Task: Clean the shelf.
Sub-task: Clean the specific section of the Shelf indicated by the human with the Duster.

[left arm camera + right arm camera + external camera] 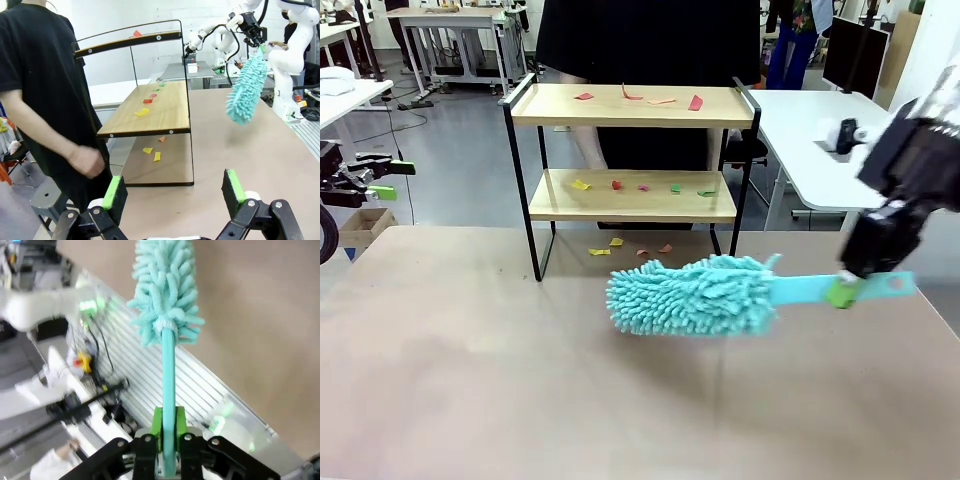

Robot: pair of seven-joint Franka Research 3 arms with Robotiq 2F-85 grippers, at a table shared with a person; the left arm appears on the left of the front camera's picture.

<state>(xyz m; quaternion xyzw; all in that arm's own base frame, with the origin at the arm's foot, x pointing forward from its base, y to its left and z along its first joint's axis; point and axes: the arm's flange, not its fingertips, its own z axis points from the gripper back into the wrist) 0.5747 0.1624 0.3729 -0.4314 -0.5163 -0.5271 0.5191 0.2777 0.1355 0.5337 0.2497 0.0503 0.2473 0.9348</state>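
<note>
The shelf (630, 106) stands at the table's far middle, two wooden boards in a black frame; the left wrist view shows the shelf (170, 107) end-on. Coloured paper scraps (696, 102) lie on its top board, on the lower board and on the table beneath. My right gripper (843, 291) is shut on the flat handle of a turquoise fluffy duster (690, 296), held level above the table in front of the shelf. The right wrist view shows this gripper (169, 435) clamping the duster (165, 295) handle. My left gripper (392, 180) hangs open at the far left, its fingers (114, 192) empty.
A person in black (650, 40) stands just behind the shelf, one hand (87, 161) near its end. A white table (810, 130) stands at the back right. The brown table (520, 370) spreads wide in front of the shelf.
</note>
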